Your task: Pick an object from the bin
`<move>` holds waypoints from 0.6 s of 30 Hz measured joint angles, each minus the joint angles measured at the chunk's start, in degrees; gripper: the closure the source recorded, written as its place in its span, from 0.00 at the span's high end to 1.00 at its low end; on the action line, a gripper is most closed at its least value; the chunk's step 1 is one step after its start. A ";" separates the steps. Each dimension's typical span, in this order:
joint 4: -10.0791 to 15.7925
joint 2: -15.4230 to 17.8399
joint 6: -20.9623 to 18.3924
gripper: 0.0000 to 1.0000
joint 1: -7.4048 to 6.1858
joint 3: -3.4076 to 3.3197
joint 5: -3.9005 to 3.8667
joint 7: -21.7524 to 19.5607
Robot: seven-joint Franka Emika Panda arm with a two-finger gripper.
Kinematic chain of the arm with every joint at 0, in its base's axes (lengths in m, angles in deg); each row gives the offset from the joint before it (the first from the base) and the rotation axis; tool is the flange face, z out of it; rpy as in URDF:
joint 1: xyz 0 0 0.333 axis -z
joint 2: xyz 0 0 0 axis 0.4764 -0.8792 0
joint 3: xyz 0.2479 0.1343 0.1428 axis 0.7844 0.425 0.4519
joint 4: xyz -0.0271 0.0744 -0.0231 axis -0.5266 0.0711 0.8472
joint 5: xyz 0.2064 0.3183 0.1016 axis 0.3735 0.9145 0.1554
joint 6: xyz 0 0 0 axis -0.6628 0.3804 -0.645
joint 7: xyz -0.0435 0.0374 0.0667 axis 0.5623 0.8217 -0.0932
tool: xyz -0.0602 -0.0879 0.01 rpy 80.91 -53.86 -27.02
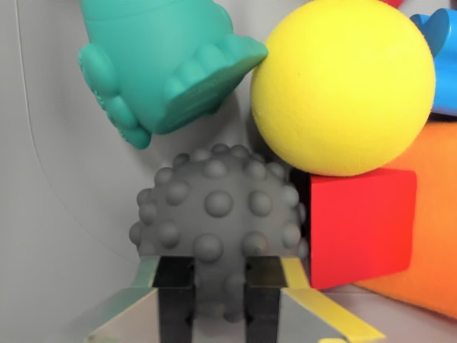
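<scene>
A grey knobbly ball (218, 218) lies low in the middle of the wrist view, on the pale floor of the bin (50, 214). My gripper (220, 300) comes up from the bottom edge, and its two black fingers (176, 296) stand on either side of the ball's near part. A teal rubber toy (161, 61) sits above it at the upper left. A large yellow ball (343, 86) rests at the upper right on a red block (364, 225).
An orange soft thing (435, 214) fills the wrist view's right edge behind the red block. A blue object (439, 50) shows at the top right corner. The bin's pale curved wall runs down the wrist view's left.
</scene>
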 joint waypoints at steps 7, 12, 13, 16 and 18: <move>0.00 0.01 -0.02 0.00 -0.01 -0.01 0.00 -0.01; 0.04 0.53 -0.44 0.00 -0.19 -0.23 -0.29 -0.21; 0.07 0.83 -0.67 0.00 -0.25 -0.33 -0.44 -0.32; 0.20 1.87 -1.41 0.00 -0.41 -0.64 -0.93 -0.63; 0.26 2.44 -1.92 0.00 -0.52 -0.81 -1.27 -0.83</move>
